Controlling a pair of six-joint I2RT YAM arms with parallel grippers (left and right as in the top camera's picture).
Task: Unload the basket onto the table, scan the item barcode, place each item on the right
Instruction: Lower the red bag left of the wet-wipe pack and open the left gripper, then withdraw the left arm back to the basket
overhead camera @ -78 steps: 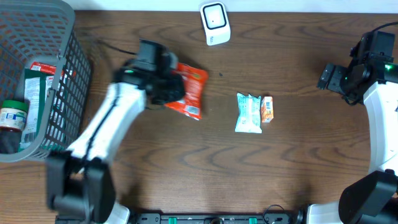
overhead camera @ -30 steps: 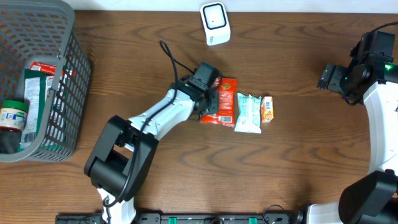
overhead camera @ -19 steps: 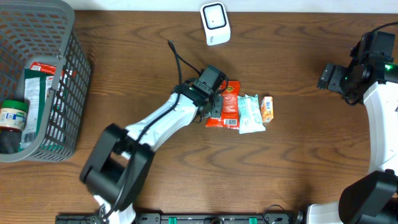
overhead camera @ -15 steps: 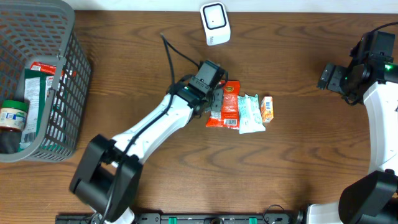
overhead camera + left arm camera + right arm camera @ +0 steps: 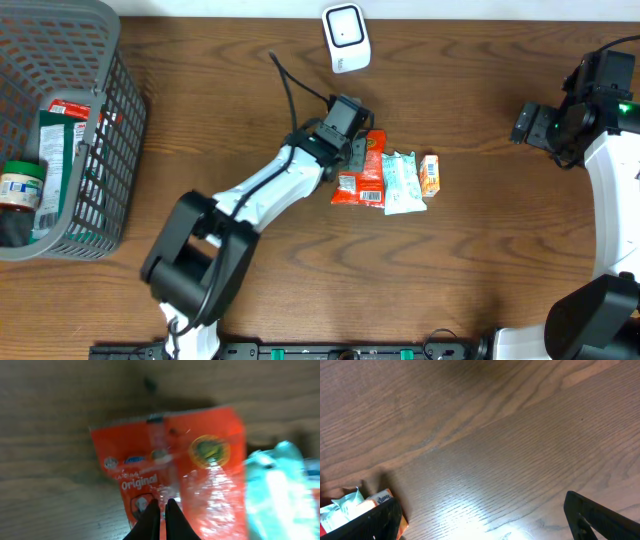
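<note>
Positioned over the glossy orange plastic snack packet (image 5: 200, 460), the left claw (image 5: 161, 505) has its two dark, tapered fingers pinched together, with nothing caught between them. Whether the tips touch the crinkled film cannot be told. The flat, rectangular packet lies directly beneath and ahead of those tips, its shiny face printed with white lettering and a round green-and-yellow seal. Just past the packet from the claw, edge to edge with it, lies a pale teal crimped plastic wrapper (image 5: 402, 182). A small orange cardboard carton (image 5: 429, 174) sits against the wrapper's far side. The rounded white plastic scanner (image 5: 345, 38) stands near the claw, across bare dark wood-grain table (image 5: 480, 260). A grey plastic lattice basket (image 5: 110, 60) sits well to the left of the left claw. The right claw (image 5: 482, 500) is spread wide, empty, over smooth grained wood. The carton and wrapper peek in beside its left finger.
</note>
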